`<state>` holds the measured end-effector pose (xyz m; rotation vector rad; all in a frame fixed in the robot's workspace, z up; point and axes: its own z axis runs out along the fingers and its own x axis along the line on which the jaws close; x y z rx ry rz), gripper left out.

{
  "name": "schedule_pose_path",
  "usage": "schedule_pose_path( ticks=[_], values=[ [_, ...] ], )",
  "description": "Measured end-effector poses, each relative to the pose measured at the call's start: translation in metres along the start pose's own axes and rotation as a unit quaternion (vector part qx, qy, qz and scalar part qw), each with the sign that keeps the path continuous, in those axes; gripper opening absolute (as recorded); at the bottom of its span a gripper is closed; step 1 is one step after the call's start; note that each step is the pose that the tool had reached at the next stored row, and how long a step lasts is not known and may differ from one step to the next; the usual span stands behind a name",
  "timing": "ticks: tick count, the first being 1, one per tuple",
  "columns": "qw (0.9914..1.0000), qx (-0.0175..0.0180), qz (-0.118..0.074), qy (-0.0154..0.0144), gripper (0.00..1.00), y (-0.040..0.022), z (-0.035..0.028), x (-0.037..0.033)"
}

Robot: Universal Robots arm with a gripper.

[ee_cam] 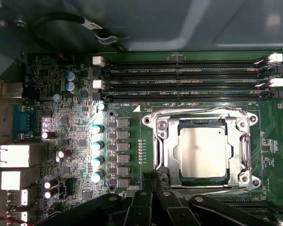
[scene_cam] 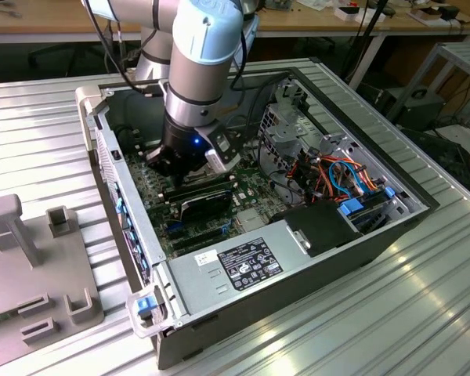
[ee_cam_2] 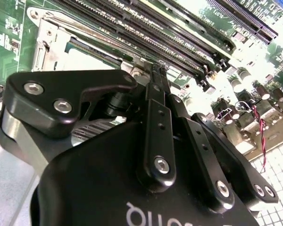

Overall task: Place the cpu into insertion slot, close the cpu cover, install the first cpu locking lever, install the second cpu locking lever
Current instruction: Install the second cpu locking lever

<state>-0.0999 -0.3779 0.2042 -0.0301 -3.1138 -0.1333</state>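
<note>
The arm reaches down into an open computer case (scene_cam: 298, 235) that lies on a ribbed metal worktop (scene_cam: 423, 313), and the claw (scene_cam: 180, 160) hangs low over the green motherboard (scene_cam: 153, 200) near the case wall on the exterior view's left.

In the first wrist view the cpu (ee_cam: 203, 151) sits flat in the insertion slot (ee_cam: 202, 181), its silvery top facing up and its edges square with the socket. The cpu cover (ee_cam: 166, 141) lies down around the chip, its bright metal frame bordering all four sides with the chip showing through the window. The black links of the claw (ee_cam: 151, 195) rise just beside the edge of the socket frame farthest from the memory slots (ee_cam: 179, 77), so the chip lies just beyond the fingertips, near them but apart from them.

In the second wrist view the claw (ee_cam_2: 156, 75) shows its fingers (ee_cam_2: 155, 94) drawn tight together into one narrow tip, clenched with nothing visible between them. That tip points at the board just beside the socket's metal frame, and a pale patch of the cpu (ee_cam_2: 85, 60) shows beyond the black linkage. The long memory slots (ee_cam_2: 170, 33) run past the far side of the socket.

On the worktop at the exterior view's left stands a grey holder (scene_cam: 31, 258) with upright posts, well apart from the case.
</note>
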Motion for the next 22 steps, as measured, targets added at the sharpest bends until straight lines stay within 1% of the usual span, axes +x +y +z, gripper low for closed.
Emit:
schedule_pose_path(
  ticks=[2, 5, 7, 8, 10, 11, 12, 13, 14, 22],
  values=[
    [1.00000, -0.0001, 0.000, 0.0003, 0.11, 0.0005, -0.0040, 0.0003],
    [1.00000, -0.0001, 0.000, 0.0003, 0.11, 0.0014, -0.0127, 0.0005],
    [1.00000, -0.0001, 0.000, 0.0003, 0.11, 0.0019, -0.0169, 0.0006],
    [1.00000, -0.0001, 0.000, 0.0003, 0.11, 0.0020, -0.0179, 0.0004],
    [1.00000, -0.0001, 0.000, 0.0006, 0.11, 0.0021, -0.0183, -0.0020],
    [1.00000, -0.0001, 0.000, 0.0007, 0.11, 0.0021, -0.0184, -0.0063],
    [1.00000, -0.0001, 0.000, 0.0009, 0.11, 0.0023, -0.0186, -0.0153],
    [1.00000, -0.0003, 0.000, 0.0013, 0.11, 0.0025, -0.0187, -0.0225],
    [1.00000, -0.0004, 0.000, 0.0015, 0.11, 0.0025, -0.0188, -0.0254],
    [1.00000, -0.0005, 0.000, 0.0015, 0.11, 0.0025, -0.0189, -0.0275]
  ],
)
